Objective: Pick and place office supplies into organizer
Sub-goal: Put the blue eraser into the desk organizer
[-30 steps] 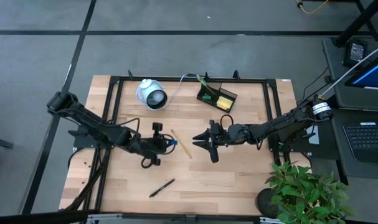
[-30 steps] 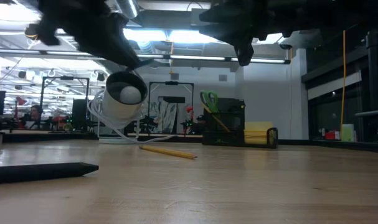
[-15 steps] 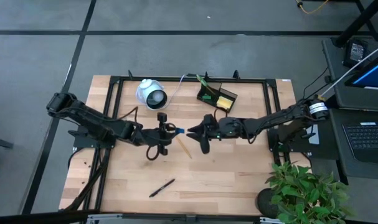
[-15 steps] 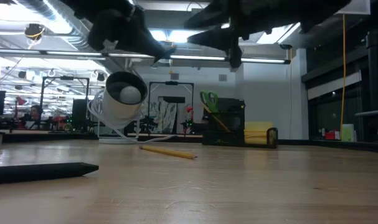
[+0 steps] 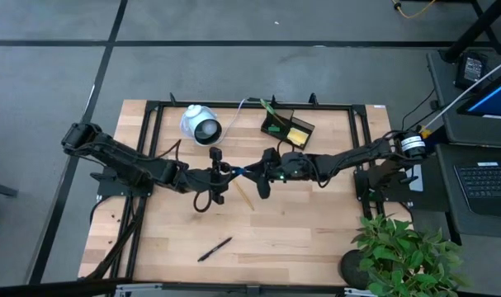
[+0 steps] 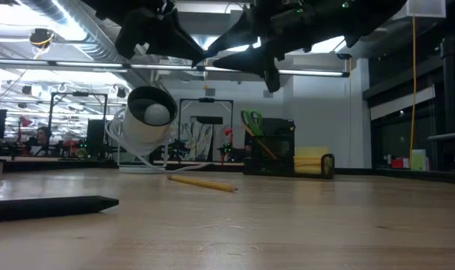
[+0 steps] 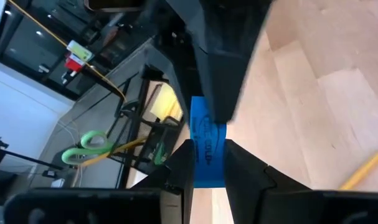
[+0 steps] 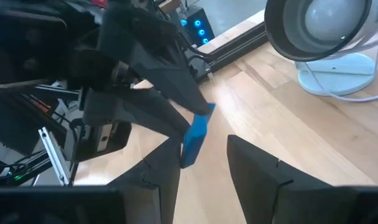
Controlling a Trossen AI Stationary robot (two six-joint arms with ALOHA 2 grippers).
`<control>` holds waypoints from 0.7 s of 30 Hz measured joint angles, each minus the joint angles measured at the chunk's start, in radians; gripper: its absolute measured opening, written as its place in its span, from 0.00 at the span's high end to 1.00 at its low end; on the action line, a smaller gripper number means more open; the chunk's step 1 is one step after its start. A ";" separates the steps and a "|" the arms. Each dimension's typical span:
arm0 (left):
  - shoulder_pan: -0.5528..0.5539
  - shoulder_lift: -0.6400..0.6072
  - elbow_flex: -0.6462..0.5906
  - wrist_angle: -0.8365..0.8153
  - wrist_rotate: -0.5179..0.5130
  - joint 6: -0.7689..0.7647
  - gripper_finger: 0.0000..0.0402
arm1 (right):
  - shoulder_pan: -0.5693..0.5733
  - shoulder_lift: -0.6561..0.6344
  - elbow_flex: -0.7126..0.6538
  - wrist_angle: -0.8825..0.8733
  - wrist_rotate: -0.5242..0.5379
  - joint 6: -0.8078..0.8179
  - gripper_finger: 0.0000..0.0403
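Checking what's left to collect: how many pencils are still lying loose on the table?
1: a yellow pencil lies mid-table, below the two claws. Another pencil-like stick stands in the organizer; more may be hidden there.

White round device w/ dark centre [image 5: 200, 125] at table's [image 5: 316, 239] back-left, potted plant [image 5: 403, 256] at front-right corner

The blue eraser [image 7: 207, 151] is partly hidden between the left pincer [image 7: 208, 163] fingers, its print blurred
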 joint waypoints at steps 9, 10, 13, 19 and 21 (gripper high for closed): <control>0.001 0.000 0.000 0.015 0.004 0.008 0.83 | -0.004 0.004 0.000 0.016 -0.001 -0.030 0.67; 0.001 0.000 0.000 0.015 0.006 0.008 0.83 | -0.004 0.004 0.000 0.017 -0.001 -0.031 0.67; 0.001 0.000 0.000 0.014 0.013 0.006 0.83 | -0.004 0.004 -0.001 0.020 -0.001 -0.034 0.72; 0.001 0.000 0.000 0.022 0.023 0.006 0.83 | -0.003 0.003 -0.001 0.024 -0.005 -0.060 0.88; 0.001 0.000 0.000 0.021 0.023 0.006 0.83 | -0.003 0.004 -0.002 0.023 -0.004 -0.079 0.93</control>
